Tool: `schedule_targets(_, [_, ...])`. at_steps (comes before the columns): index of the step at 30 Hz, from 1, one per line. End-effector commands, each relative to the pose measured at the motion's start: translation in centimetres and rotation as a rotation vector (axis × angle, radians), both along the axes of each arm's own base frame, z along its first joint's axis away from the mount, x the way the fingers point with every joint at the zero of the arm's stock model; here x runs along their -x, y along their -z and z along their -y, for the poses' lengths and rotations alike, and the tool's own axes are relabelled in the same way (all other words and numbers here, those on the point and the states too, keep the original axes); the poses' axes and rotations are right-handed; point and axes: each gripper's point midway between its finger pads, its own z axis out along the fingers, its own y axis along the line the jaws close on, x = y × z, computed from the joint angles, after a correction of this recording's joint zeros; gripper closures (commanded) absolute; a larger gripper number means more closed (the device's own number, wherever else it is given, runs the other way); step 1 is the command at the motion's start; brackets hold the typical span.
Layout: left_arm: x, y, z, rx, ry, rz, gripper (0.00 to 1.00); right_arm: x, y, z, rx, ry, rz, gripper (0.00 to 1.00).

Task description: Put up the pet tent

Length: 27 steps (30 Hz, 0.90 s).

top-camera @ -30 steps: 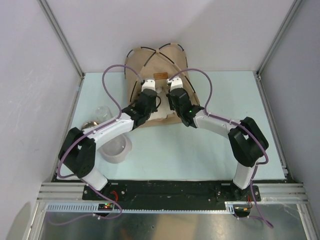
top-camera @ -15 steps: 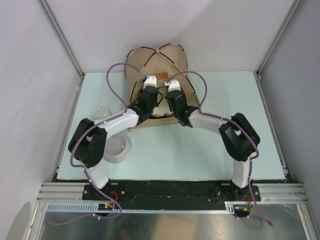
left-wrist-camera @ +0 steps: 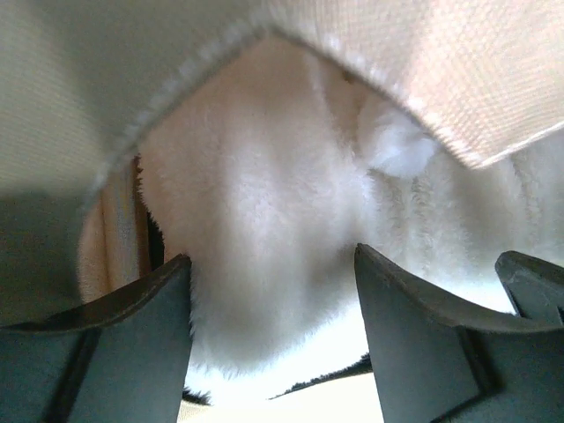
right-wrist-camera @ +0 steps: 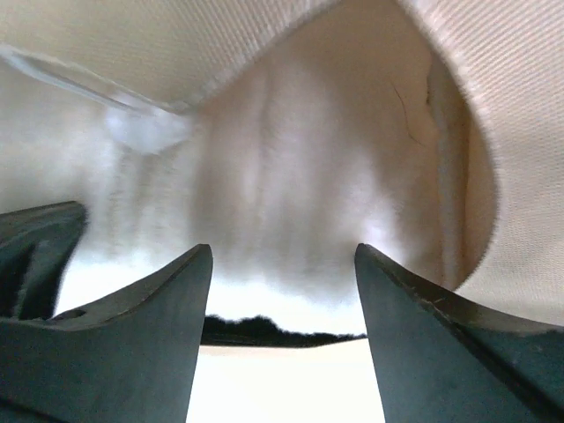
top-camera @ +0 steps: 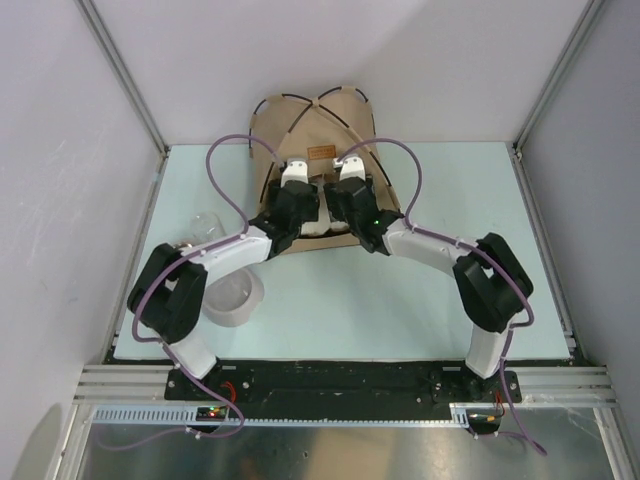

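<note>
the pet tent (top-camera: 315, 125) stands at the far middle edge of the bench (top-camera: 420, 290), its back up against the rear wall (top-camera: 420, 60) and its doorway facing the arms. open bench runs wide on both sides of it, out to the corner posts. the near strip in front of it is bare on the right. on the left, the pet bowl (top-camera: 233, 298) sits partly under the left arm, close by the tent's front left corner.

both arms reach in side by side to the doorway, just below the brown label patch (top-camera: 321, 152). the left pincer (top-camera: 295, 170) and the right pincer (top-camera: 349, 170) are close together there.

in the left wrist view the left pincer (left-wrist-camera: 271, 264) has its jaws spread apart with nothing gripped. the cream fluffy pillow (left-wrist-camera: 264, 194) fills the space beyond the tips, the tan doorway edge arches overhead, and the white pompom (left-wrist-camera: 397, 145) hangs up to the right.

the right pincer (right-wrist-camera: 282, 260) is likewise spread and empty, facing the same pillow. whether either pincer's tips touch the pillow i cannot tell.
</note>
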Motion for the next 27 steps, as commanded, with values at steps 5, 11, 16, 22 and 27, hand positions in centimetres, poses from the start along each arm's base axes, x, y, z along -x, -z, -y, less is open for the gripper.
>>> schedule_targets(5, [0.8, -6.4, 1.2, 0.145, 0.049, 0.115, 0.19, 2.3, -8.7, -1.2, -0.207, -0.014, 0.079, 0.22])
schedule_targets(11, [1.8, -8.0, 1.1, 0.186, 0.058, 0.109, 0.05, 4.0, -9.1, -0.5, -0.226, -0.020, 0.047, 0.21])
schedule_targets(16, [2.4, -8.5, 0.2, 0.187, 0.017, 0.098, 0.01, 5.3, -8.5, -1.1, -0.254, -0.069, 0.011, 0.25])
schedule_targets(22, [4.3, -10.5, 0.3, 0.230, 0.070, 0.073, 0.01, 7.1, -9.3, -0.7, -0.299, -0.096, -0.010, 0.27])
schedule_targets(27, [7.3, -12.7, -0.3, 0.268, 0.139, 0.079, 0.00, 9.0, -11.2, 1.8, -0.324, -0.089, -0.035, 0.23])
